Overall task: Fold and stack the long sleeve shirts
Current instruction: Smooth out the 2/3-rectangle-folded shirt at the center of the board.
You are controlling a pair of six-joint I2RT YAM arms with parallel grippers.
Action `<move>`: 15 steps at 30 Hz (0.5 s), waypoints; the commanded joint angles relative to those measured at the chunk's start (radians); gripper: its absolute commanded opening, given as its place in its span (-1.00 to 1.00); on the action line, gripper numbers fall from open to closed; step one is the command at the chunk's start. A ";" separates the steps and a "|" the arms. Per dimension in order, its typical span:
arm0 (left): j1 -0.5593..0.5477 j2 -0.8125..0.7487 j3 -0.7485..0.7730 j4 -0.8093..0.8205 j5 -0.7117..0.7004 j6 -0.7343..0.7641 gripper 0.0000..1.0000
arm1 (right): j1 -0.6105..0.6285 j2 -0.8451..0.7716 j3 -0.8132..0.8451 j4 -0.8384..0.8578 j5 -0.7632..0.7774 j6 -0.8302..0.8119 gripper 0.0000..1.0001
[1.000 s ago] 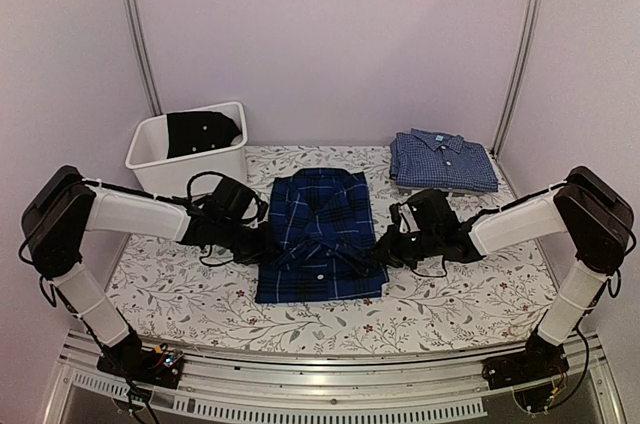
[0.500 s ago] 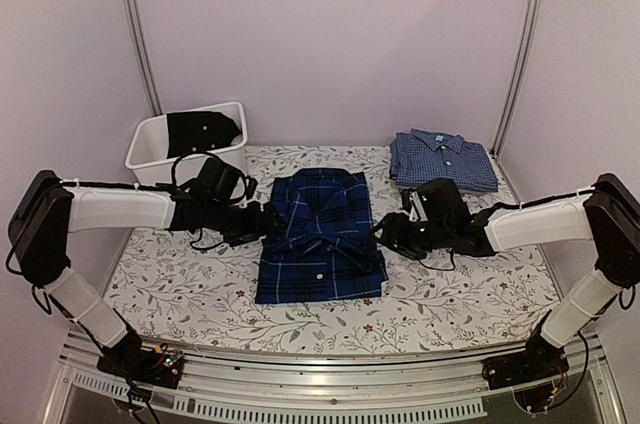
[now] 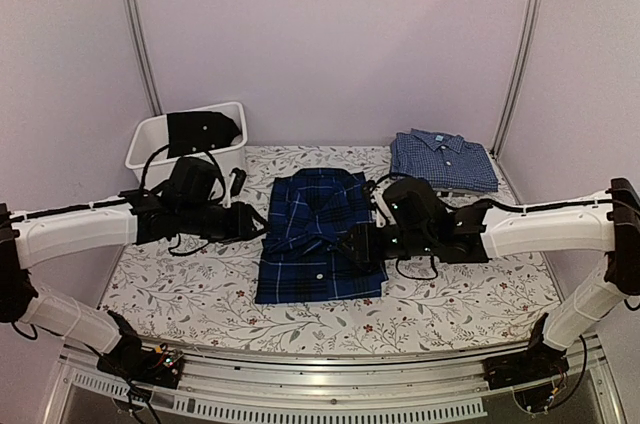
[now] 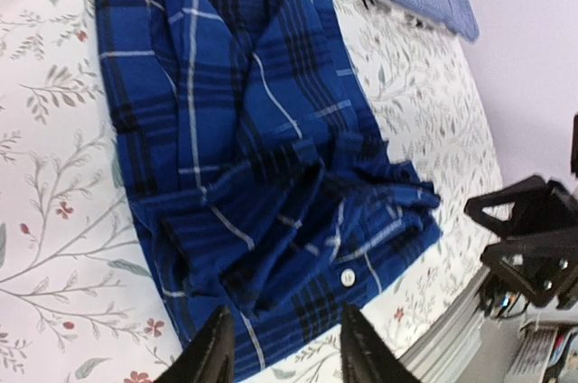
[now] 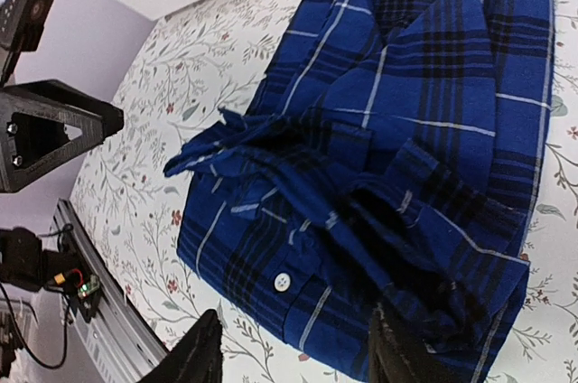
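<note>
Navy plaid shirt [image 3: 320, 234] lies part-folded at the middle of the table [image 3: 470, 289], its near part bunched. The left gripper [image 4: 287, 354] and right gripper [image 5: 295, 354] are seen open and empty at its sides. The bunched cloth should be smoothed flat before stacking on the checked shirt [image 3: 443, 160].

The left arm [image 3: 80, 229] lies low and stretched out, with its white forearm running almost level from the left edge toward the middle. The black wrist part bends a little downward, and the left gripper [image 3: 252, 225] points to the right and slightly down. In the left wrist view its two fingers [image 4: 215, 351] stand apart, so the jaws are open. The right arm [image 3: 545, 227] takes nearly the mirrored pose: its forearm reaches level from the right edge inward, and the right gripper [image 3: 356, 244] points left and down. Its jaws are also spread wide. The two grippers face each other, well apart.
</note>
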 commanded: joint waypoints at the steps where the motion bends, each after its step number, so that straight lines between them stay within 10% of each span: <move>1: -0.114 -0.026 -0.063 -0.042 0.040 -0.007 -0.37 | 0.065 0.053 0.042 -0.050 0.008 -0.069 -0.09; 7: -0.178 0.006 -0.116 0.024 0.029 -0.075 -0.61 | 0.097 0.176 0.111 -0.085 -0.028 -0.079 -0.64; 15: -0.186 0.160 -0.072 0.124 0.005 -0.098 -0.63 | 0.050 0.302 0.239 -0.214 0.073 -0.032 -0.71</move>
